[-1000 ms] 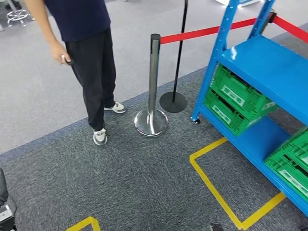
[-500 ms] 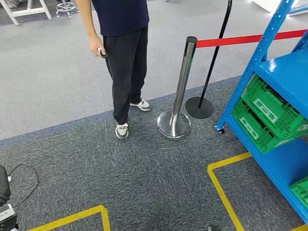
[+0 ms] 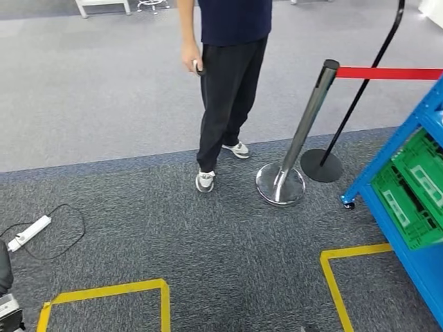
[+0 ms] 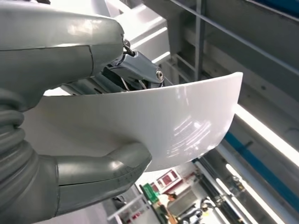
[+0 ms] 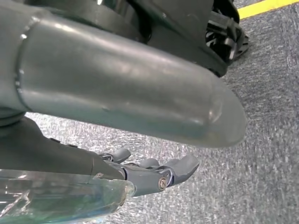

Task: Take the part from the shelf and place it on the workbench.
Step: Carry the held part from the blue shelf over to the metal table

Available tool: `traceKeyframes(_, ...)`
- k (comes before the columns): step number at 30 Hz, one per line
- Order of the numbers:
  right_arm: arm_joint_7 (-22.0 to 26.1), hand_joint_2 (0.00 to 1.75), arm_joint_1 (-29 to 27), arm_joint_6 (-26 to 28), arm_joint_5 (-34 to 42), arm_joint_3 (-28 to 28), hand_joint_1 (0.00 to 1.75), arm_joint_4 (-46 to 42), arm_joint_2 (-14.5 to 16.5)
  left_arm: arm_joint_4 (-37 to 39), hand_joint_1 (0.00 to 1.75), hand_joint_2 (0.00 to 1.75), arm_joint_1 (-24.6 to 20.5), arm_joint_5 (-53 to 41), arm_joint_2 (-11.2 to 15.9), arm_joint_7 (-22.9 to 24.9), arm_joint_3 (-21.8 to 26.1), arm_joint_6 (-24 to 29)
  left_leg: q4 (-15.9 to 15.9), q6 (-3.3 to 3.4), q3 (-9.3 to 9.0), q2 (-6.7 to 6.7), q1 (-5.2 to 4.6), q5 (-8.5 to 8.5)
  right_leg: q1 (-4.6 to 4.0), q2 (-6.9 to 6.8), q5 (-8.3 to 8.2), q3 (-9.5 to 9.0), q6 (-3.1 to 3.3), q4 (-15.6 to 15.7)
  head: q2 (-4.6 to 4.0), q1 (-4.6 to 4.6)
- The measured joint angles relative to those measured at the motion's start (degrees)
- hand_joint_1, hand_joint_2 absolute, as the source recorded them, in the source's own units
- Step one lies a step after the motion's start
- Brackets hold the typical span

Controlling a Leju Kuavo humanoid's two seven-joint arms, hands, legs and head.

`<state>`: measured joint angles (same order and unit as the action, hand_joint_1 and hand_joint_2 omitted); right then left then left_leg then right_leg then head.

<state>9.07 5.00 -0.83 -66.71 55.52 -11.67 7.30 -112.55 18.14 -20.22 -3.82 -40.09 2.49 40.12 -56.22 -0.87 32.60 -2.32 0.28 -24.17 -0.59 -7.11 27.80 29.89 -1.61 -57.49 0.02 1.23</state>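
Note:
My left hand [image 4: 53, 70] grips a white, glossy, curved part [image 4: 176, 121], thumb [image 4: 105, 172] on one face and dark fingers [image 4: 139, 67] on the other. The part sticks out well past the hand, with ceiling lights and beams behind it. My right hand [image 5: 123, 93] hangs over grey carpet, its fingers [image 5: 169, 172] stretched out and apart from the thumb, nothing in them. The blue shelf [image 3: 418, 266] with green crates [image 3: 412, 187] stands at the right edge of the head view.
A person [image 3: 230, 83] stands ahead holding a small dark device. A chrome post [image 3: 293, 152] with a red belt [image 3: 386, 72] and a black stand base [image 3: 321, 166] are beside the shelf. Yellow floor tape [image 3: 104, 292] marks squares. A power strip [image 3: 28, 232] and cable lie left.
The whole view has swung left: shelf, post and person slide right in the picture, and the power strip and a second yellow square come into sight.

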Motion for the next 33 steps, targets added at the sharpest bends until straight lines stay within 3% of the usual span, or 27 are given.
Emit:
traceKeyframes(2,0.01,0.00,0.08,0.00,0.00,-0.02,0.00,0.00,0.00,-0.01,1.75,1.75,0.02,0.00,0.00,0.00,0.02,0.01,0.13,0.73,0.05,1.25,0.18,0.27,0.29,2.55,1.92,1.02,-0.64,-2.71,0.00,-0.19)
traceKeyframes(4,0.01,0.00,-0.04,0.02,-0.01,-0.03,0.00,0.01,0.00,-0.02,1.75,1.75,-0.06,-0.01,0.00,0.00,0.03,-0.01,0.14,1.21,0.18,2.27,0.26,0.41,0.45,5.97,5.55,4.44,-0.95,-9.97,0.00,-0.47)
traceKeyframes(6,-0.01,0.00,-0.32,0.11,-0.02,-0.03,0.00,0.02,0.01,-0.02,1.75,1.75,-0.06,-0.01,0.00,0.00,0.04,-0.02,0.12,1.41,0.27,3.34,0.16,0.46,0.48,6.88,7.56,7.97,-0.97,-16.59,0.00,-0.54)
traceKeyframes(7,0.02,0.00,-0.39,0.22,-0.02,-0.03,0.00,0.02,0.01,-0.02,1.75,1.75,-0.04,-0.01,0.00,0.00,0.04,-0.02,0.10,1.44,0.25,3.83,0.12,0.46,0.48,6.96,6.94,8.51,-0.91,-17.06,0.00,-0.54)
traceKeyframes(8,0.08,0.00,-0.39,0.34,-0.01,-0.03,0.00,0.02,0.01,-0.02,1.75,1.75,-0.02,-0.01,0.00,0.00,0.05,-0.02,0.08,1.43,0.18,4.27,0.12,0.46,0.50,6.99,5.24,7.90,-0.81,-15.14,0.00,-0.54)
traceKeyframes(10,0.29,0.00,-0.21,0.53,0.01,-0.03,0.00,0.02,0.00,-0.02,1.75,1.75,-0.02,-0.02,0.00,0.00,0.06,-0.02,0.00,1.21,0.04,4.89,0.09,0.40,0.60,7.33,1.06,4.49,-0.65,-7.13,0.00,-0.56)
traceKeyframes(12,0.46,0.00,0.01,0.59,0.02,-0.03,0.00,0.02,0.01,-0.02,1.75,1.75,-0.02,-0.01,0.00,0.00,0.07,-0.02,-0.22,0.86,0.19,5.26,-0.05,0.32,0.71,7.88,-0.92,1.88,-0.52,-1.43,0.00,-0.49)
traceKeyframes(13,0.51,0.00,0.06,0.61,0.03,-0.03,0.00,0.02,0.02,-0.03,1.75,1.75,0.00,-0.01,0.00,0.00,0.05,-0.02,-0.33,1.04,0.37,5.34,-0.14,0.41,0.72,8.09,-1.03,1.51,-0.53,-0.50,0.00,-0.44)
traceKeyframes(16,0.53,0.00,0.00,0.73,0.10,-0.02,0.00,0.02,0.02,-0.04,1.75,1.75,0.07,-0.01,0.00,0.00,0.02,-0.02,-0.14,1.89,0.63,5.36,-0.11,0.85,0.59,8.15,-1.42,1.71,-0.41,-0.35,0.00,-0.39)
traceKeyframes(25,0.52,0.00,0.14,1.25,0.17,-0.01,0.00,0.02,0.02,-0.04,1.75,1.75,0.06,0.36,0.04,0.00,0.01,-0.02,0.70,-0.34,0.62,5.32,0.30,1.39,0.15,8.14,-1.62,2.11,0.58,-0.47,0.00,-0.44)
traceKeyframes(33,0.52,0.00,0.34,1.25,0.16,-0.01,0.00,0.02,0.02,-0.06,1.75,1.75,0.06,0.58,0.16,0.00,0.01,-0.02,0.68,-0.37,0.67,5.32,0.22,1.41,0.28,8.14,-1.76,2.08,0.56,-0.39,0.00,-0.45)
